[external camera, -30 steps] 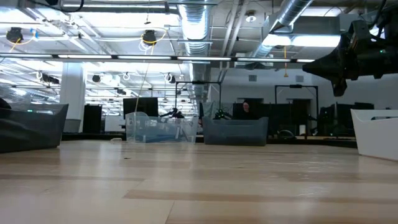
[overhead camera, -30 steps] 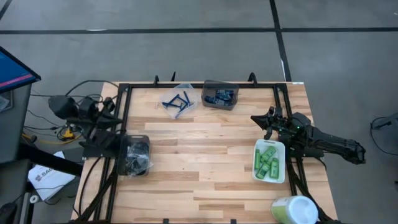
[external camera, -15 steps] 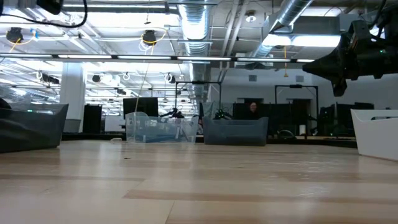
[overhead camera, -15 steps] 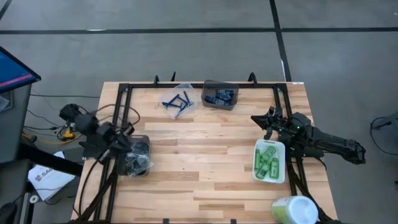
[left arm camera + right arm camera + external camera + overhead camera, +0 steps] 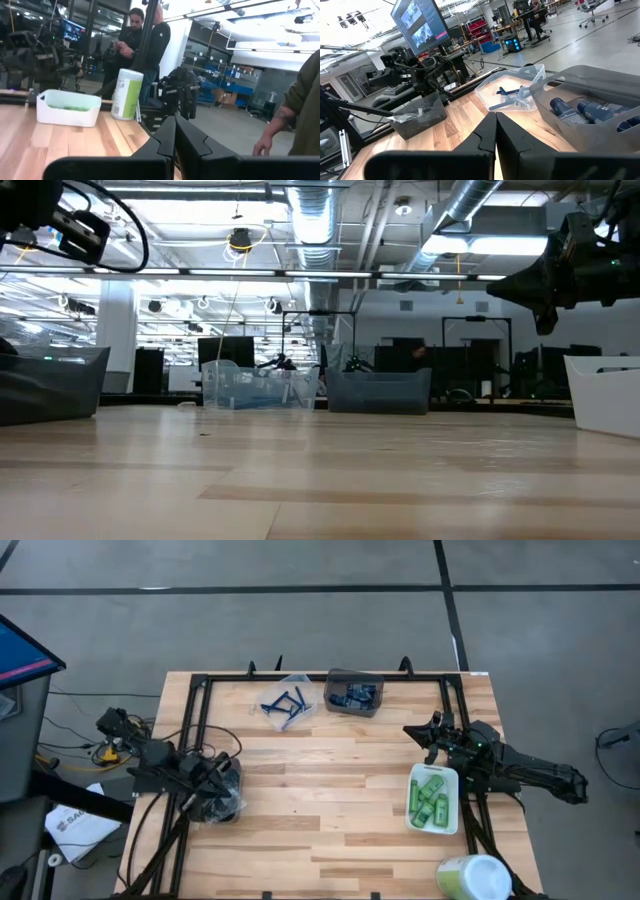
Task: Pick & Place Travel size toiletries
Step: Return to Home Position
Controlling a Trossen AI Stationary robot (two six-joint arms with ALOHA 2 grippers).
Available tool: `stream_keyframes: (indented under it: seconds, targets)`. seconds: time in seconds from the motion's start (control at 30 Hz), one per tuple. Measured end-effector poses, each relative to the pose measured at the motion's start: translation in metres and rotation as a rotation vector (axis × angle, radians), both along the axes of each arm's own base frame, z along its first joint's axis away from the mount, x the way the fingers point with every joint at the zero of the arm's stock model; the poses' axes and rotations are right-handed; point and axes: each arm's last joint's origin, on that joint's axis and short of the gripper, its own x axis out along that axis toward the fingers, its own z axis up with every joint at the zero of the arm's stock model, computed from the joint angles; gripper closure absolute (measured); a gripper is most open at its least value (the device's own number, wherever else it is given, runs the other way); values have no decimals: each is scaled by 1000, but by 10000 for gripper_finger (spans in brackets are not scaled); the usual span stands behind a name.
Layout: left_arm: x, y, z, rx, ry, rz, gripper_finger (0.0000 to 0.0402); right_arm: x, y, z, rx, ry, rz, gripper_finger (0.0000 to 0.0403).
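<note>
Bright green mini bottles lie in a white tray. Blue razors sit in a clear bin, and dark navy tubes in a grey bin at the far edge. Dark discs in clear wrap fill a grey bin on the left. My left gripper is shut and empty. It hangs high over the disc bin and points toward the table's right. My right gripper is shut and empty. It hovers just beyond the tray's far end, pointing toward the razor bin.
A large round pale-green-topped tub stands at the near right corner, beside the white tray. A black frame runs along the table's edges. Bare wood lies in the table's middle. People stand in the room beyond the table.
My left arm has swung from the table's left edge toward the right and now reaches over the bin of dark discs, its cables trailing. It also shows lower in the low view than before. My right arm and all the items have kept still.
</note>
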Motion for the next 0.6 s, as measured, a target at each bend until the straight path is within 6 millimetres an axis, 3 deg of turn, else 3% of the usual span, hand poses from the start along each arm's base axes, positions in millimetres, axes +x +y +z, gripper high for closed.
stream_keyframes:
  seconds: [0.6]
  targets:
    - [5,-3,-6,24,69,-2,396,0,0,0,0,0,0,403]
